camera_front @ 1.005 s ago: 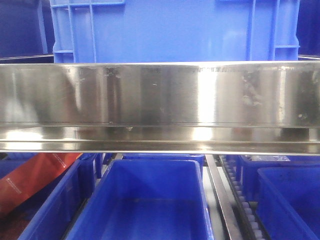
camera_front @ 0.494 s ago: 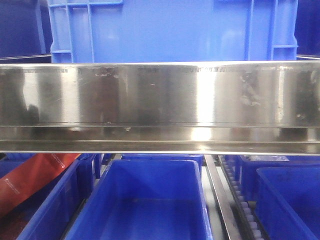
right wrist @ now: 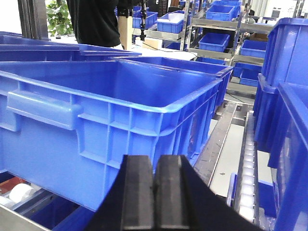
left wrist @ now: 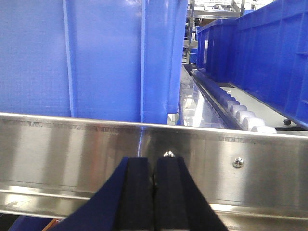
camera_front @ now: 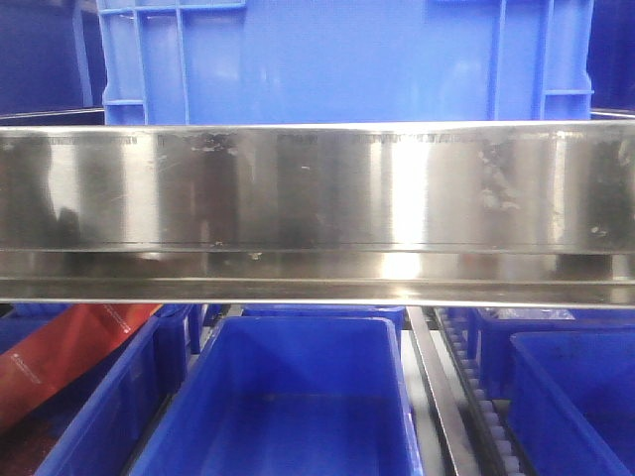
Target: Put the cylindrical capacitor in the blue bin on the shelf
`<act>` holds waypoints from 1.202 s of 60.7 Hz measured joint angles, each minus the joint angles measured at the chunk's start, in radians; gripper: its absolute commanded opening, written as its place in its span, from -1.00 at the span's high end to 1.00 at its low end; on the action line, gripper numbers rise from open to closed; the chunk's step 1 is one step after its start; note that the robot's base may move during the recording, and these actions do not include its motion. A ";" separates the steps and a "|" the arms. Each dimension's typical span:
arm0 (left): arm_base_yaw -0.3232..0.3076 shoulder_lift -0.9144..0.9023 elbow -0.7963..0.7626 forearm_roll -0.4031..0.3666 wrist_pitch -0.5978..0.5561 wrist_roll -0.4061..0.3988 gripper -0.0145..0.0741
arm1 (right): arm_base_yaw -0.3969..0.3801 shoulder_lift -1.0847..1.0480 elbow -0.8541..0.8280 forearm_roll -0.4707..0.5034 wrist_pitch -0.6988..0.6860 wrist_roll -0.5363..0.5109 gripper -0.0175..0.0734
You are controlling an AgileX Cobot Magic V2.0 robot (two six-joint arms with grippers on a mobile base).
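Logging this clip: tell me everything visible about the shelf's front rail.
The front rail is a broad, shiny steel band running level across the whole front view, scuffed and streaked with reflections, with a narrower lip below. A blue bin stands on the tier behind it; more bins sit underneath. From the left wrist, the rail shows two screws, and the shut left gripper hangs just before it.

The steel shelf (camera_front: 317, 188) carries a big blue bin (camera_front: 337, 59) at 12 o'clock; lower bins (camera_front: 288, 397) sit at 6 on roller tracks (camera_front: 486, 407).
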 measured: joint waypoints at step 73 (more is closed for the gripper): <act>0.000 -0.002 0.000 0.000 0.000 -0.002 0.92 | -0.392 -0.387 0.521 -0.027 -0.132 0.072 0.97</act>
